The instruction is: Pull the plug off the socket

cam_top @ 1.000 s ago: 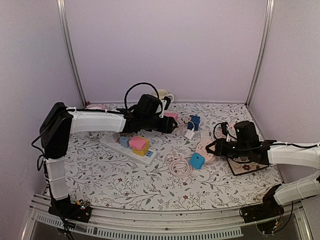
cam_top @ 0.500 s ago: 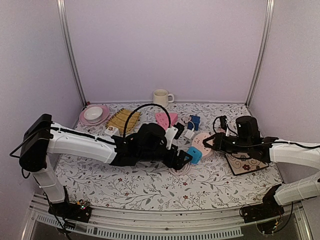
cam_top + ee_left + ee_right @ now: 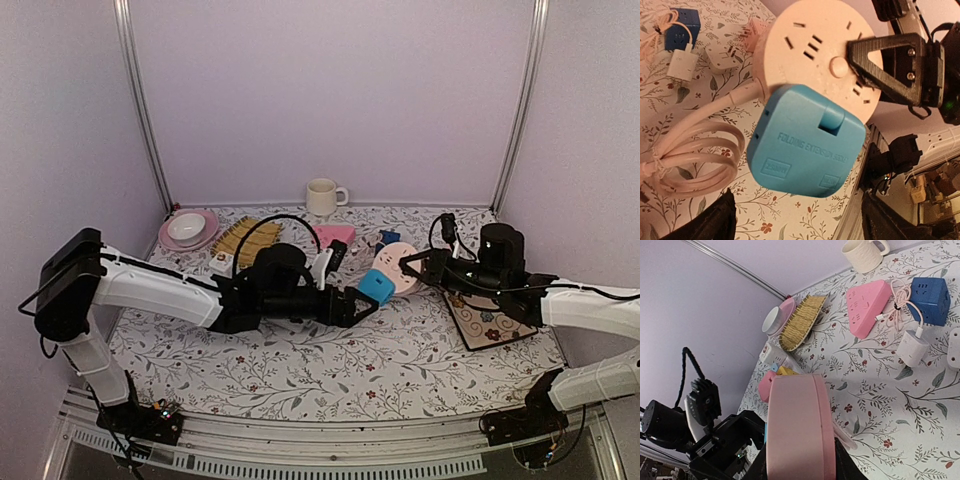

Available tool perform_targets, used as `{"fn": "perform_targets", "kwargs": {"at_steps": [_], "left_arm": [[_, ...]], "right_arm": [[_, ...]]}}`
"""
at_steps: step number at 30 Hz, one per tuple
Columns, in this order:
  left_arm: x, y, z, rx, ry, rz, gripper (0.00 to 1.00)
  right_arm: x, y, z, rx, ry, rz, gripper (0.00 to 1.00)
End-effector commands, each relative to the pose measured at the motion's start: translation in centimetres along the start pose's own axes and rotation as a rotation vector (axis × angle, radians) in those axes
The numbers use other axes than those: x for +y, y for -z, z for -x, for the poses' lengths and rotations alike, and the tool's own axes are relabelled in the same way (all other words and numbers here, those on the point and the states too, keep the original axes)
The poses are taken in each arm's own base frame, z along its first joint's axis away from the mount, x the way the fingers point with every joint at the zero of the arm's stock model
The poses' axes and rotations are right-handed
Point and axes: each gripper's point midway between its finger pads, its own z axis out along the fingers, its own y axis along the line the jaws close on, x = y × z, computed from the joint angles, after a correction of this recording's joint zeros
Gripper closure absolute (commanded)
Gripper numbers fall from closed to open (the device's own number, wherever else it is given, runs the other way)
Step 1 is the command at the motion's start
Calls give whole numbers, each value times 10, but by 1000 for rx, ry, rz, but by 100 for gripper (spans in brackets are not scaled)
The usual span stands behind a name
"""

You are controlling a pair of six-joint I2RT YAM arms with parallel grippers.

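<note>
The flowery table (image 3: 300, 370) is seen under both arms. The round pink socket (image 3: 397, 272) is held up on its edge above the middle of the table, and it is squeezed tight by the right gripper (image 3: 415, 266). The blue plug (image 3: 375, 285) is found right against the low part of the socket's face, and its pins are hidden. It is framed by the spread fingers of the left gripper (image 3: 352, 305), but it is not pinched yet. A white cord (image 3: 720, 106) is joined to the socket.
</note>
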Motion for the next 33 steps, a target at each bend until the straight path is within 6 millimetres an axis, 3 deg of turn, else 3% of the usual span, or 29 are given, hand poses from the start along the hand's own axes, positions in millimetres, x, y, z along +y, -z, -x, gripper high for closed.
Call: {"fn": "perform_targets", "kwargs": {"at_steps": [1, 6, 9, 14, 18, 25, 30, 33], "left_arm": [[-25, 15, 33, -77, 160, -195, 13], [-39, 17, 52, -111, 229, -285, 14], [-48, 18, 64, -133, 245, -324, 19], [-59, 23, 73, -149, 272, -377, 39], [-60, 24, 72, -143, 275, -386, 60], [-64, 21, 70, -130, 271, -404, 88], [-63, 17, 65, -115, 268, -403, 100], [-63, 18, 65, -115, 259, -406, 100]], "right_arm": [[67, 15, 38, -144, 39, 246, 97], [84, 24, 42, -186, 36, 337, 97], [91, 27, 43, -199, 46, 369, 97], [90, 34, 44, -235, 75, 362, 97], [91, 41, 46, -267, 130, 356, 97], [95, 42, 42, -276, 220, 356, 97], [90, 40, 42, -284, 258, 314, 97], [82, 39, 42, -297, 275, 265, 97]]}}
